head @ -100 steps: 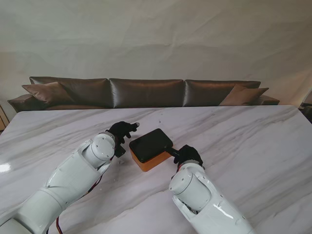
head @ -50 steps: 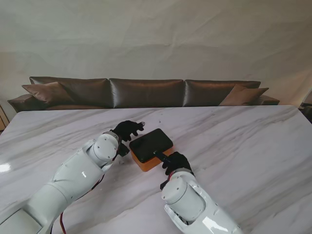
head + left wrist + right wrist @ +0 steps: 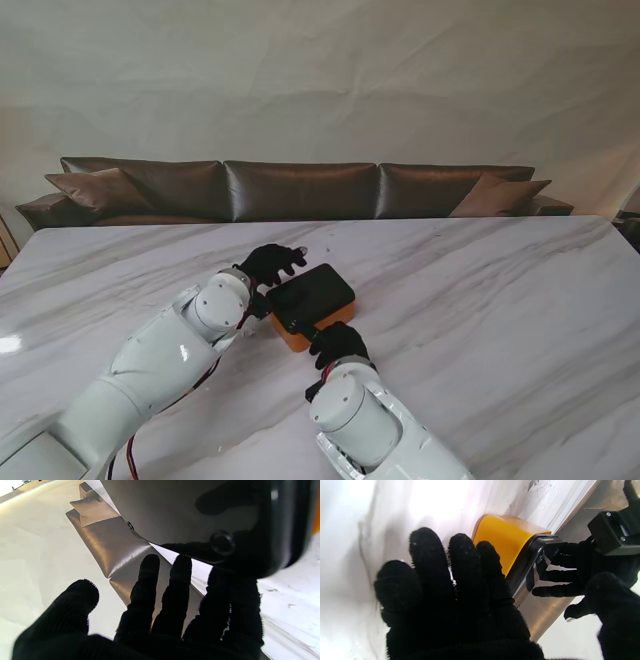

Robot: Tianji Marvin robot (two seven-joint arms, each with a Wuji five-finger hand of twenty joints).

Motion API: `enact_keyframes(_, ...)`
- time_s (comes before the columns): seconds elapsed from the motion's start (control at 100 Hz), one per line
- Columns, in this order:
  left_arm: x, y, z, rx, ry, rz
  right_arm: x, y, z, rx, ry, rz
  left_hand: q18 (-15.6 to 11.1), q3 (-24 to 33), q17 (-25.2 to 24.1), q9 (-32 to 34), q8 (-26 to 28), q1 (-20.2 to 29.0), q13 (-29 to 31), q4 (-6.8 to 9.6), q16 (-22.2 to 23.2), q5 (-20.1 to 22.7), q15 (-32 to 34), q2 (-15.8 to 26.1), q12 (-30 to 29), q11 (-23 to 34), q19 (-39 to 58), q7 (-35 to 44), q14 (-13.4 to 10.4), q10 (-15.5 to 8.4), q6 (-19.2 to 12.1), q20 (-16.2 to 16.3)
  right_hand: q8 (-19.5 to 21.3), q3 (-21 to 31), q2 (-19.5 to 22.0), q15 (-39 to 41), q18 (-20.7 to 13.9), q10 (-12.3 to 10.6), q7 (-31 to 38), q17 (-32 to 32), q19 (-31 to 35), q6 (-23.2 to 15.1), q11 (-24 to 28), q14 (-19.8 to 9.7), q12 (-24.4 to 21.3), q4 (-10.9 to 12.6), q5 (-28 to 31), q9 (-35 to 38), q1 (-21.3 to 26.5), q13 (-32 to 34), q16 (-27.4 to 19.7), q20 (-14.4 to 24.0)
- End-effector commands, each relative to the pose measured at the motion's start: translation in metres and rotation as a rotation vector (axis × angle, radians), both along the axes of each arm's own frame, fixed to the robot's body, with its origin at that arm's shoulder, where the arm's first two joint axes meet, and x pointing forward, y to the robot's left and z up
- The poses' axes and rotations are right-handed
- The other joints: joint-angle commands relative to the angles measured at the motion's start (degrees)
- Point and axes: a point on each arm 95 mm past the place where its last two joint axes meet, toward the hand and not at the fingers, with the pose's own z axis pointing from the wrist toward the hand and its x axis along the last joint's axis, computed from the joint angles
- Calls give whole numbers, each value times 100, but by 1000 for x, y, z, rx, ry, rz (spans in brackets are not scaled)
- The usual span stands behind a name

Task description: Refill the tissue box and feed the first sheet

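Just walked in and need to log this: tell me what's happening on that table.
A two-armed robot is working on an orange tissue box with a black lid on the marble table. The left hand is at the box's far-left side, fingers spread by the lid. The right hand is at the near edge, fingers against the orange side. The lid is on; no tissue shows.

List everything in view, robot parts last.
Tissue box: one, orange with a black lid, middle of the table between the hands.
Table: one, white marble.
Sofa: one, dark brown with cushions, beyond the table's far edge.
Left hand: one, black glove, fingers spread at the box's far left corner.
Right hand: one, black glove, fingers apart at the box's near side.
Arms: two, white.
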Motion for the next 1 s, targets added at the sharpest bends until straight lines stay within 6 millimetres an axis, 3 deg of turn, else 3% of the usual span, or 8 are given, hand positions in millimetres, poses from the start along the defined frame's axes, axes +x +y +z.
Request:
enact_keyframes(0.0, -1, -4, 1, 5, 4, -26, 0, 6, -2, 14, 14, 13, -325, 61, -145, -61, 86, -33, -20, -21, 115, 186, 64, 107, 77, 164, -6, 73, 27, -206, 85, 105, -49, 71, 34, -50, -276, 87, -24, -93, 29, 145, -14, 407, -102, -112, -63, -79, -62, 53, -30, -31)
enact_keyframes(0.16, -2, -8, -1, 9, 21, -47, 1, 10, -5, 24, 20, 14, -328, 59, -147, -46, 63, -31, -14, -20, 133, 223, 67, 106, 86, 183, -11, 39, 47, -201, 307, 112, -83, 61, 34, -96, -281, 71, -40, -162, -52, 122, -25, 395, -118, -112, -139, -152, -33, -41, -39, -61)
enact_keyframes(0.18, -2, -8, -1, 8, 24, -49, 1, 10, -5, 25, 21, 14, -330, 58, -147, -60, 59, -31, -11, -21, 137, 227, 71, 106, 83, 175, -13, 34, 53, -67, 330, 112, -86, 59, 39, -98, -283, 70, -39, -174, -61, 122, -26, 393, -119, -113, -140, -166, -34, -47, -39, -64)
enact_keyframes(0.24, -2, -9, -1, 6, 29, -56, 1, 11, -6, 28, 23, 14, -331, 59, -151, -46, 54, -27, -8, -22, 144, 244, 76, 107, 81, 173, -17, 29, 51, -22, 358, 113, -98, 58, 36, -115, -285, 72, -46, -212, -88, 120, -24, 385, -121, -111, -169, -196, -14, -87, -40, -71)
enact_keyframes(0.99, -8, -16, -14, 3, 66, -99, 6, 21, -6, 59, 11, 2, -332, 43, -99, 58, 43, -27, 112, -22, 181, 346, 134, 117, 96, 219, 6, 34, 87, 6, 520, 132, -174, 16, 4, -178, -311, 45, -61, -403, -224, 83, -4, 358, -130, -108, -331, -390, 109, -279, -21, -53)
